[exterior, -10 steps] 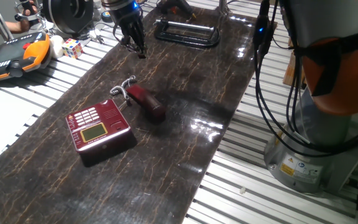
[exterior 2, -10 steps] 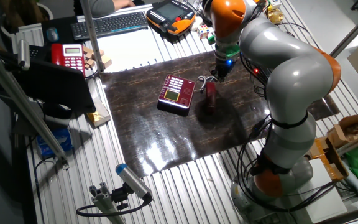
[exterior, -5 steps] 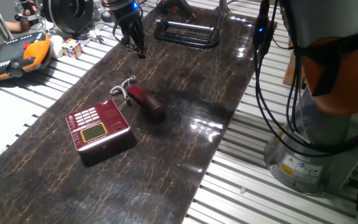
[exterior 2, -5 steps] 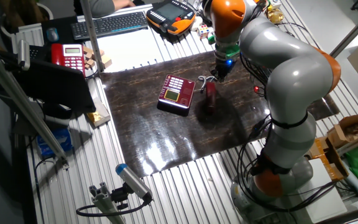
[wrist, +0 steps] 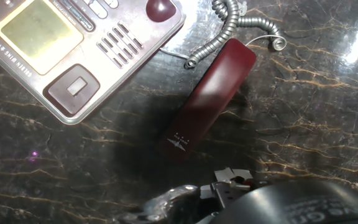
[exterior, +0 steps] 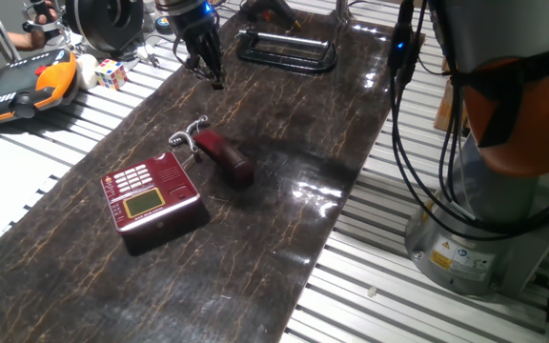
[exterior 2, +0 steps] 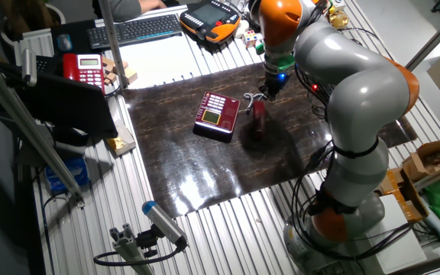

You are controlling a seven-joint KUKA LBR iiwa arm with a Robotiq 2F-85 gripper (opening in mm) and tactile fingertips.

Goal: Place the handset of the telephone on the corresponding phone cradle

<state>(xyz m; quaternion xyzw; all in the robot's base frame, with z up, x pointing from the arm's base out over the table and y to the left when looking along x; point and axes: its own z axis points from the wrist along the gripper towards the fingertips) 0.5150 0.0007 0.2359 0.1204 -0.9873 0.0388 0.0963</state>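
The dark red telephone (exterior: 151, 195) sits on the dark marbled mat with its keypad and yellowish-green display up. Its cradle (exterior: 177, 177), the strip beside the keypad, holds nothing. The handset (exterior: 225, 158) lies flat on the mat just right of the telephone, with its curly silver cord (exterior: 188, 136) at the far end. My gripper (exterior: 213, 78) hangs above the mat beyond the handset, fingers shut and holding nothing. The hand view shows the telephone (wrist: 73, 43), the cradle (wrist: 114, 50), the handset (wrist: 210, 99) and the cord (wrist: 225, 31). The other fixed view shows the gripper (exterior 2: 269, 88) above the handset (exterior 2: 257, 121).
An orange-black device (exterior: 22, 88) and a puzzle cube (exterior: 111, 72) lie left of the mat. A black frame (exterior: 289, 50) stands at the mat's far end. A red desk phone (exterior 2: 82, 70) and a keyboard (exterior 2: 136, 29) sit beyond the mat. The arm's cables (exterior: 417, 143) hang on the right.
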